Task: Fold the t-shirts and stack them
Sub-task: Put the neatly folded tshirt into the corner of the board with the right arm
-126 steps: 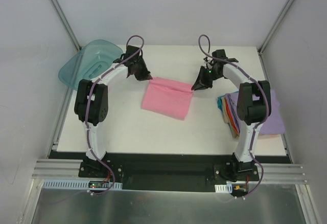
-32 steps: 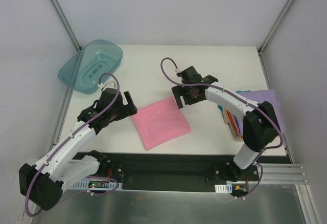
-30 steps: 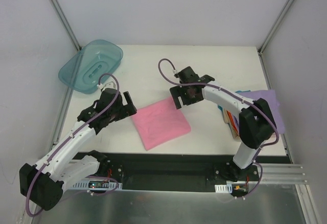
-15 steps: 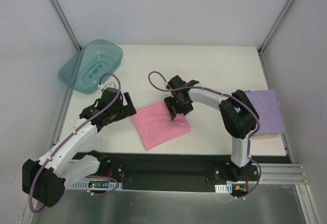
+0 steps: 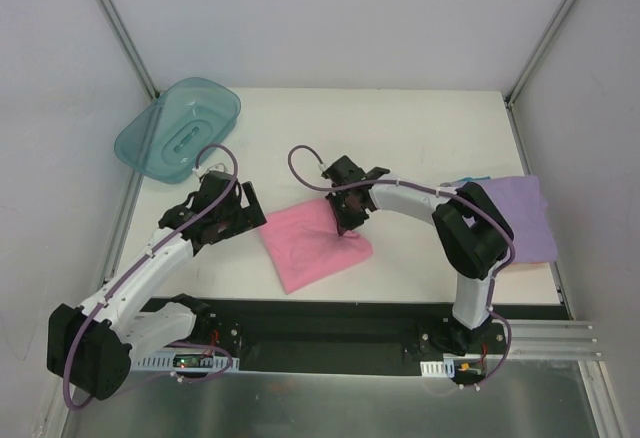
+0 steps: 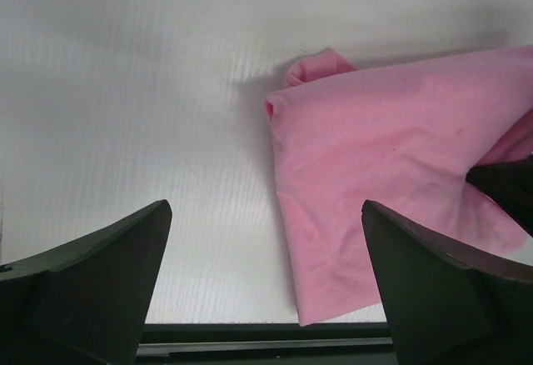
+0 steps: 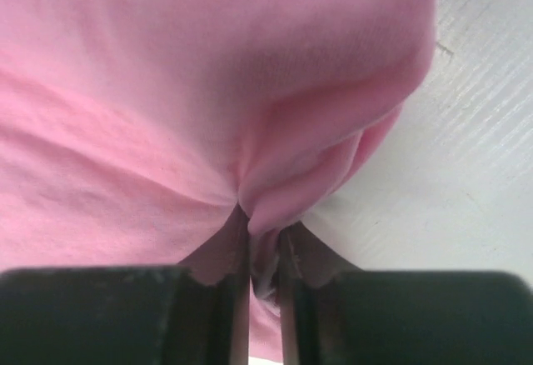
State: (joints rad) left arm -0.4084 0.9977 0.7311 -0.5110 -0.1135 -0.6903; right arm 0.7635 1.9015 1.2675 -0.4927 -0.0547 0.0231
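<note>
Right pincer [image 7: 262, 250] nips the edge of the pink tee [image 5: 305, 250], probably to carry it to the stack [image 5: 522, 220]; left pincer [image 5: 250, 204] hangs gaping alongside

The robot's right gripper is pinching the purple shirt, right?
No, it's the pink t-shirt that the right gripper is pinching; the right wrist view shows pink cloth bunched between its fingers. The purple t-shirt lies farther right, ungripped.

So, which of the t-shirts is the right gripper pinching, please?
The pink t-shirt, lying alone mid-table: the right gripper is closed on a fold at its edge. The lavender t-shirt tops the stack at the right, untouched.
</note>
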